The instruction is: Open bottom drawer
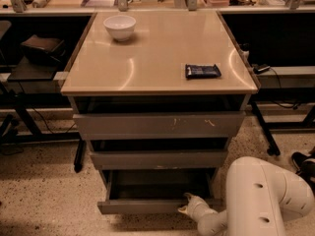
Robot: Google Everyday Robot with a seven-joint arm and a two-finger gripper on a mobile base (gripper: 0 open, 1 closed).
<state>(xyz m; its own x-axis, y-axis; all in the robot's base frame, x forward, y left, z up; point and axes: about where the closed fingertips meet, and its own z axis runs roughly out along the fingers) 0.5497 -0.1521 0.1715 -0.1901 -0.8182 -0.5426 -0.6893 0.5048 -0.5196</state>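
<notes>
The bottom drawer [142, 206] is the lowest of three grey fronts under the tan cabinet top [157, 58]. It stands pulled out, and its shallow grey box shows empty inside. My gripper [187, 204] is at the drawer's front edge, right of centre, on the end of my white arm [266, 195], which comes in from the lower right. The middle drawer [157, 159] and the scratched top drawer [157, 125] stick out less.
A white bowl [120, 26] and a dark snack packet [202, 71] lie on the cabinet top. Black table legs [265, 129] and cables stand either side. Speckled floor lies in front. A shoe [301, 160] is at the far right.
</notes>
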